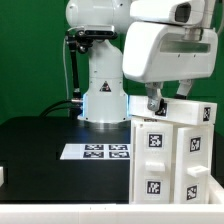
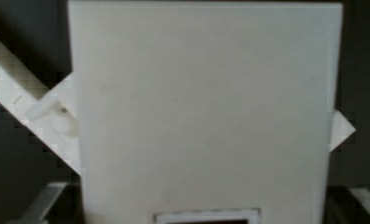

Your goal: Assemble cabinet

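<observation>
White plastic makes up much of what is in frame. The robot arm (image 1: 100,60) stands on its base at the rear of the black surface (image 1: 40,140), against a green backdrop, with a dark cable running down beside the base on the exterior view's left. Its wrist housing reaches forward and fills the upper part of the exterior view's right side.

The cabinet (image 1: 170,150) stands on the surface at the exterior view's right, directly under the wrist housing. It reads as a boxy body of white panels and blocks. Several black-and-white square tags show on the faces turned to the camera, and one more sits on an upper block at the far right edge. In the wrist view a large plain white panel of the cabinet (image 2: 200,110) fills most of the picture, upright, with slanted white pieces showing behind it on either side and part of a tag at its lower edge.

The marker board (image 1: 97,151) lies flat on the surface in front of the robot base, just beside the cabinet on the exterior view's left, apart from it.

The gripper (image 1: 156,104) hangs just above the cabinet's top, close to or touching it; contact cannot be confirmed. Two fingers are visible. The jaws are partly open.
</observation>
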